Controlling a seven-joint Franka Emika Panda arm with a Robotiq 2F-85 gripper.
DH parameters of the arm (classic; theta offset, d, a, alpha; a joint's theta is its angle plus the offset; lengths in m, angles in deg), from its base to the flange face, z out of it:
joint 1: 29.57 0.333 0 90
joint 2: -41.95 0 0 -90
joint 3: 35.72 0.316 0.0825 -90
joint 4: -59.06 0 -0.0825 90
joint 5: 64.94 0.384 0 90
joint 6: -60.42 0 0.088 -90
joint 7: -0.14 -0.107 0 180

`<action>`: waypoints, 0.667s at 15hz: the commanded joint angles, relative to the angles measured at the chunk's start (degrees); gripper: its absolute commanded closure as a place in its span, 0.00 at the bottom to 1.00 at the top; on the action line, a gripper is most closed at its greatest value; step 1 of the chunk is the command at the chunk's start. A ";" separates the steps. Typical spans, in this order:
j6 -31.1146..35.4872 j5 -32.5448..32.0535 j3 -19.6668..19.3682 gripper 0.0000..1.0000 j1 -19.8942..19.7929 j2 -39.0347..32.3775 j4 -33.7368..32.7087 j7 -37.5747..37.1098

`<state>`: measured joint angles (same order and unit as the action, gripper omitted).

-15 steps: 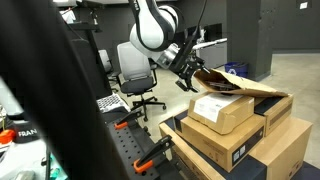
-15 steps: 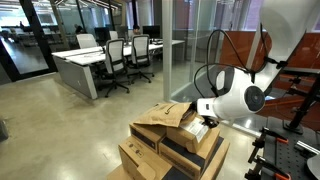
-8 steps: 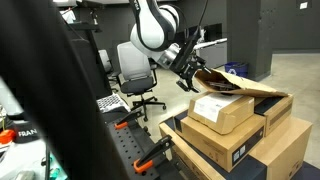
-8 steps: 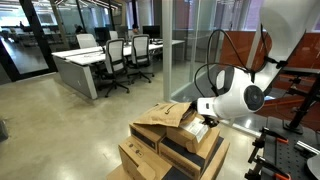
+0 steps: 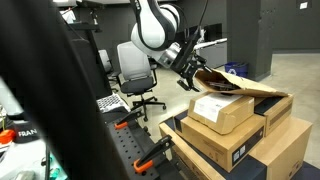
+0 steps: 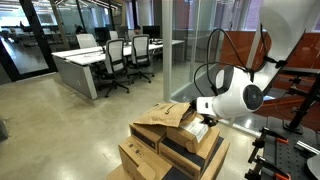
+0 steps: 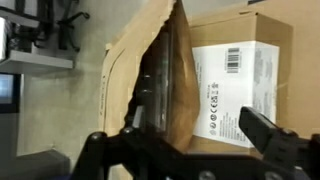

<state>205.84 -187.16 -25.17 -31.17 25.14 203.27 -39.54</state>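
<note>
Polished concrete floor (image 6: 60, 130) is spreading across an open office. In an exterior view a desk (image 6: 80, 62) and chairs (image 6: 118, 60) are sitting at 10 o'clock and a glass wall (image 6: 190, 40) is rising at 12. A stack of boxes (image 6: 150, 160) is standing at 6 o'clock, and the arm (image 6: 235, 98) is leaning over it from 3 o'clock.

The gripper (image 5: 188, 72) is hanging wide open and is grasping nothing. In the wrist view its fingers (image 7: 265, 135) are coming in from 6 o'clock and standing either side of a brown mailer (image 7: 125, 80). One finger is showing at 7 o'clock and one at 4. The mailer's gaping mouth is running from 12 down to 6 between them. Whether either finger is touching the paper cannot be told.

The mailer is lying on the top box (image 7: 240, 28) of the stack and is draping over its far edge. The box's white label (image 7: 235, 85) is showing just beside the mailer at 3 o'clock.

In an exterior view a dark post (image 5: 75, 100) is filling the foreground at 9 o'clock and is hiding much of the bench behind it. Orange clamps (image 5: 150, 155) are poking out at 7 o'clock, near the foot of the stack. A chair (image 5: 135, 72) is standing beyond the gripper at 9 o'clock of it, well apart. From the opposite side the mailer and the arm's white joint are covering the fingertips.
</note>
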 commanded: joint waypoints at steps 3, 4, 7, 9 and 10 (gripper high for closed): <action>-0.44 -1.75 0.43 0.00 -0.56 -0.78 -0.76 -2.42; -0.51 -1.68 0.43 0.00 -0.55 -0.81 -0.76 -2.41; -0.66 -1.39 0.49 0.14 -0.44 -0.78 -0.66 -2.27; -0.74 -1.23 0.52 0.32 -0.38 -0.81 -0.62 -2.14; -0.77 -1.17 0.54 0.42 -0.35 -0.78 -0.57 -2.12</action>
<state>205.79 -187.34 -25.17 -31.35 25.05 203.08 -40.37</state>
